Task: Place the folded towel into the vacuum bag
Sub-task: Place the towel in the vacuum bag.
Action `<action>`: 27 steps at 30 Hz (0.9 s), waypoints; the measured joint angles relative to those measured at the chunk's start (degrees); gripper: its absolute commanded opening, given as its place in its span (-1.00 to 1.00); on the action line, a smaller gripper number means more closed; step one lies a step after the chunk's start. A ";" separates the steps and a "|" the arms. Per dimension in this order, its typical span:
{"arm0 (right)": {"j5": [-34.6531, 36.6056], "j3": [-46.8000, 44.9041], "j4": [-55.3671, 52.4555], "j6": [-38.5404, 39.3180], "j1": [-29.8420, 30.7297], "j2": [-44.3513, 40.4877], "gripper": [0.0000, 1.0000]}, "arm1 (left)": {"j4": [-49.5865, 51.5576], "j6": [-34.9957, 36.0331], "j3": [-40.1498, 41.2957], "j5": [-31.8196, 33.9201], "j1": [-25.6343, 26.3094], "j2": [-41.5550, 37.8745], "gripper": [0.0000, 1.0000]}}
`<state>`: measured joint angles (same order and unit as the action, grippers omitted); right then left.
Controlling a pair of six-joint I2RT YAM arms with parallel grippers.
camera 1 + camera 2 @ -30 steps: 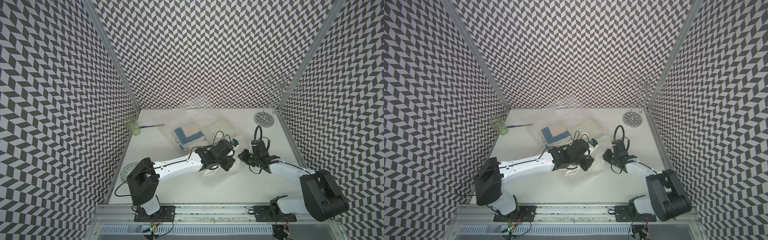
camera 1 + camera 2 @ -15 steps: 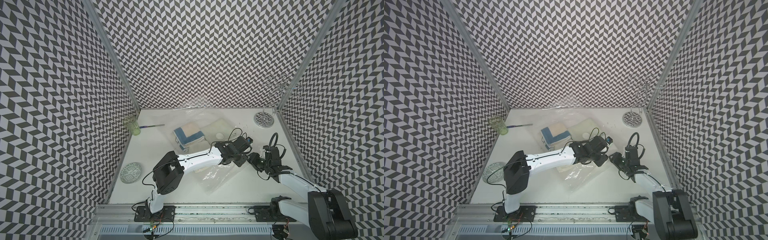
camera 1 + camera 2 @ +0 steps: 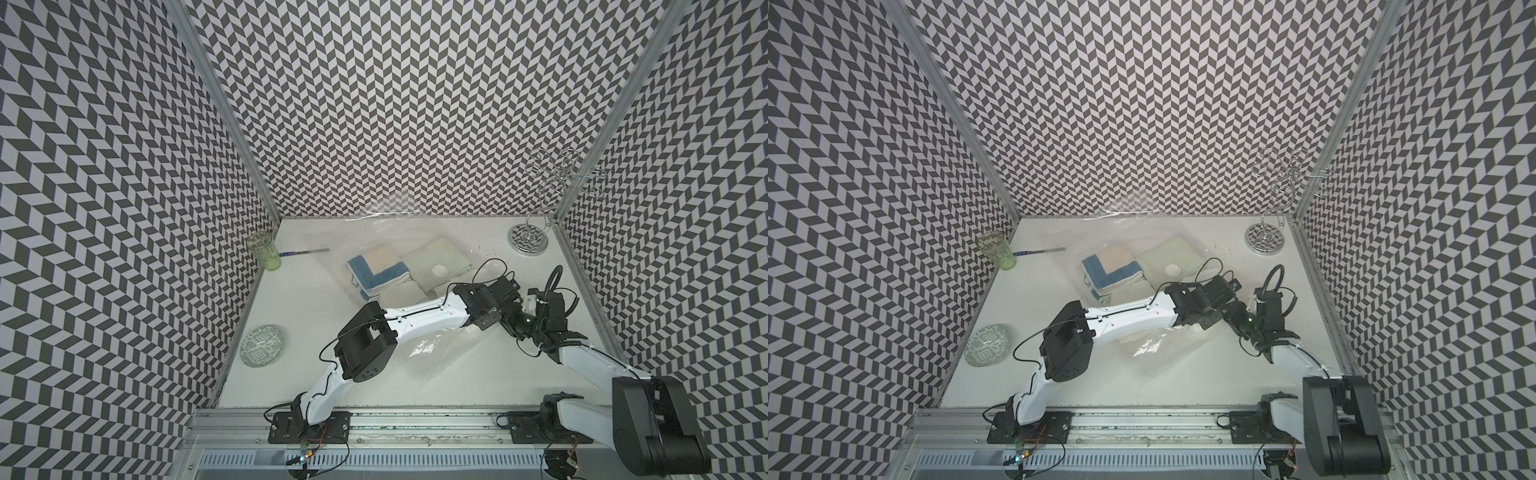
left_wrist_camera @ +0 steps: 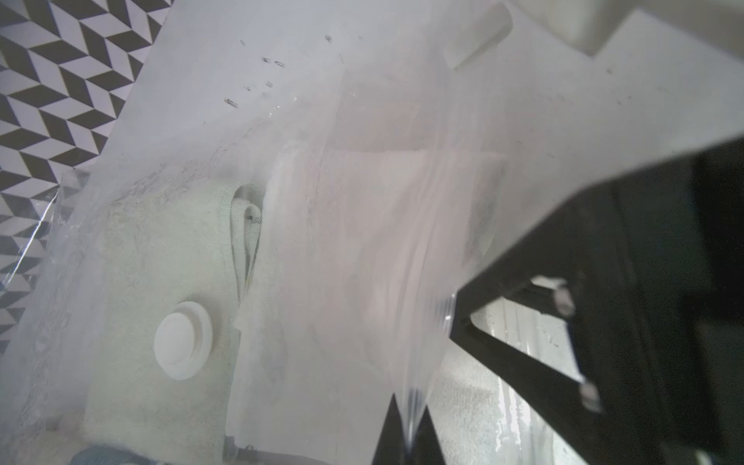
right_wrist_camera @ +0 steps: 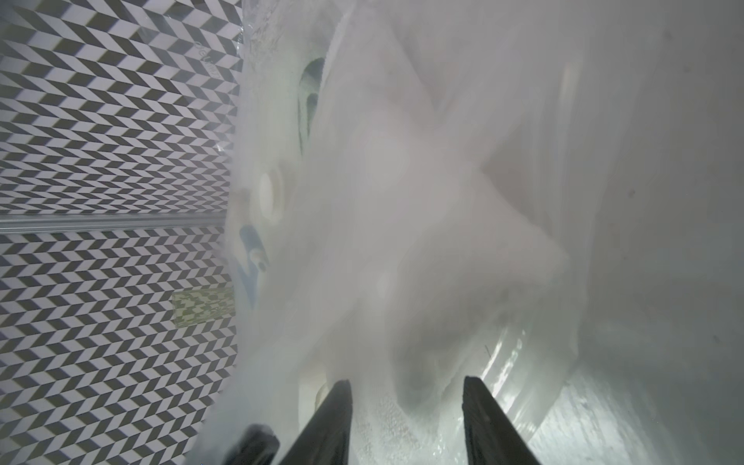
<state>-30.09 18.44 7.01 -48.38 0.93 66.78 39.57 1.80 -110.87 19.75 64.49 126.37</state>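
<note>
Vacuum bag [image 3: 428, 353]: mid-table, running from the back wall toward the front rail. Clear glossy film, creased, with bright glare on its rail end. A round white valve [image 3: 439, 271] sits on top.
Folded towel [image 3: 401, 293]: white terry, squared off. It lies inside the vacuum bag, seen through the film, on the rail side of the valve.
Other cloth in the bag: blue-bordered towel [image 3: 376, 270] to the left of the valve; pale green towel [image 3: 432, 253] directly under the valve. Both are folded flat.
Surface: white matte table [image 3: 291, 316], with small dark scuffs by the bag's right edge.
Room: black-and-white chevron walls [image 3: 415, 104] on three sides, aluminium corner posts [image 3: 227, 116], metal rail [image 3: 415, 419] in front.
Left gripper [image 4: 410, 406]: black fingers pressed together, pinching a pleat of the bag's film at its right rail-side corner.
Right gripper [image 5: 406, 380]: jaws stand part-way apart, just beside the same corner; blurred cloth and film lie beyond the tips.
Left of the bag: ribbed green glass tumbler [image 3: 262, 251] and a thin stick [image 3: 305, 252] lying flat, both toward the back wall; patterned glass dish [image 3: 264, 345] toward the rail.
Right of the bag: looped wire stand [image 3: 528, 240] on a round chrome base, in the back corner.
</note>
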 measured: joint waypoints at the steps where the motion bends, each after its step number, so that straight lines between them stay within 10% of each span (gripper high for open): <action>1: -0.55 -1.33 1.16 -0.98 0.00 -0.92 -0.13 | 0.09 -0.22 -1.18 -0.17 -0.22 0.00 -1.00; 27: 7.17 -0.57 19.74 -12.13 6.38 12.96 -0.75 | -0.39 -4.04 -3.30 -8.96 0.48 -3.19 -1.00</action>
<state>-22.92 17.87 26.74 -60.51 7.31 79.75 39.18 -2.24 -114.17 10.79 64.97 123.17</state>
